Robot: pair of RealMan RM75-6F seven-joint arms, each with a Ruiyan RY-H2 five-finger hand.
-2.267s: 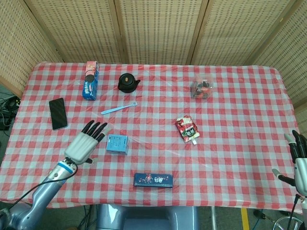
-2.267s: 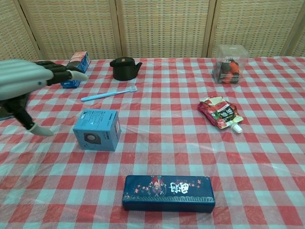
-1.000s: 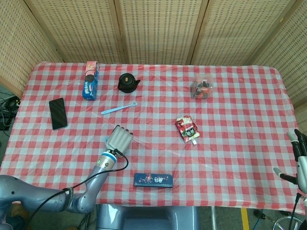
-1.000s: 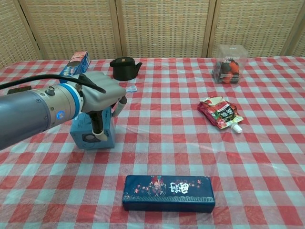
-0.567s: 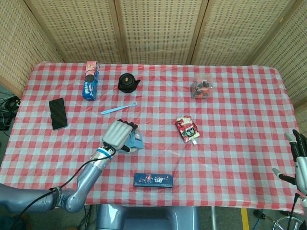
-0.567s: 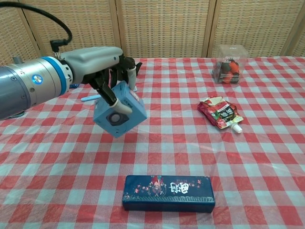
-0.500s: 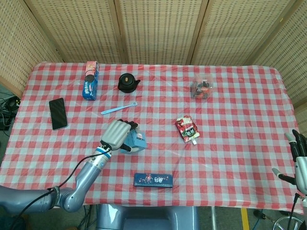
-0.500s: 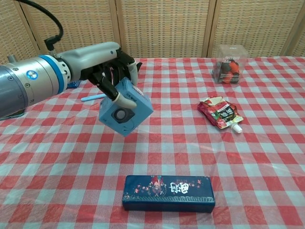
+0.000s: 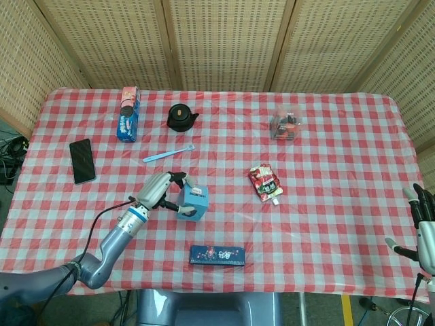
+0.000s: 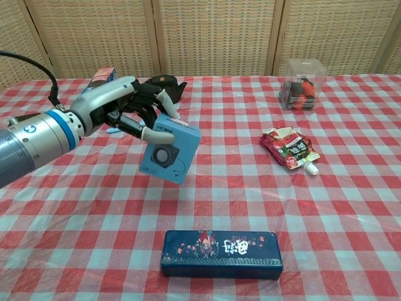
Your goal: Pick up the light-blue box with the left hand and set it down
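My left hand (image 9: 158,188) (image 10: 128,103) grips the light-blue box (image 9: 193,202) (image 10: 169,154) by its top left corner. In the chest view the box seems to hang tilted just above the checked cloth, its round printed face toward the camera. It is left of the table's middle. My right hand (image 9: 424,227) shows at the head view's lower right edge, over the table's right edge, fingers apart and holding nothing.
A dark blue flat case (image 9: 217,255) (image 10: 220,253) lies near the front edge. A red pouch (image 9: 265,183) (image 10: 289,148) lies right of middle. At the back are a black teapot (image 9: 181,117), a biscuit box (image 9: 128,113), a clear snack tub (image 9: 285,126), a blue toothbrush (image 9: 168,153) and a phone (image 9: 82,160).
My left hand swept in from the left, closed on the box and lifted it. Over the last half second it carried the box a little rightward and tilted it more upright.
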